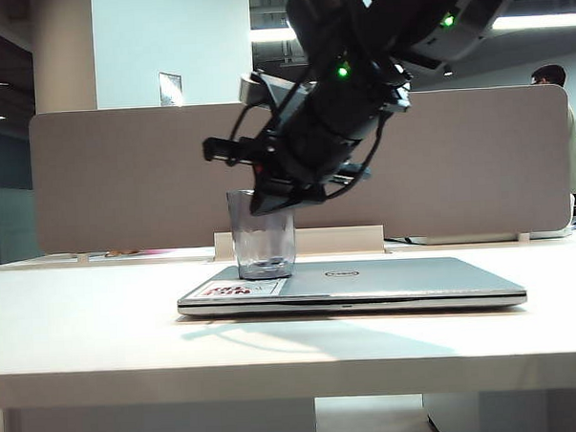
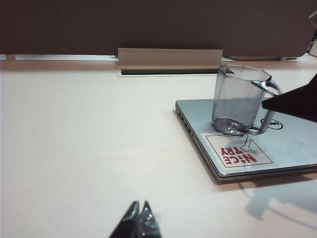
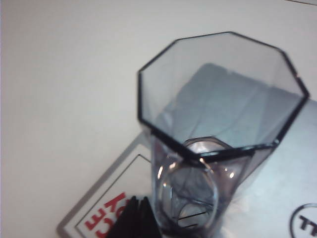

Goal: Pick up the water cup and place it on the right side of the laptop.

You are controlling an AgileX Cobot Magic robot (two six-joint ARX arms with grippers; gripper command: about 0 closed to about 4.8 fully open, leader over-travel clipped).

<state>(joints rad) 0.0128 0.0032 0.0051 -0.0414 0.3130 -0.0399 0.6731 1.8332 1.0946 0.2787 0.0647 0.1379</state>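
Plainly, in the exterior view the water cup (image 1: 262, 233) stands upright on the left end of the closed laptop (image 1: 367, 281), and the right gripper (image 1: 264, 200), jaws pressed together and gripping nothing, sits at its rim, where a nudge could tip the glass. From the left wrist, the left gripper (image 2: 139, 216) hangs well apart over the worktop (image 2: 89, 139), jaws together. The right wrist view looks down into the cup, so closed jaws risk knocking it over.

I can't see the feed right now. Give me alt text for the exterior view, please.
The right claw, shut, reaches down from the upper right to the rim of the water cup, which stands upright on the left end of the closed laptop. The laptop lies flat on a white table before a grey divider panel; the left claw is not in this view.
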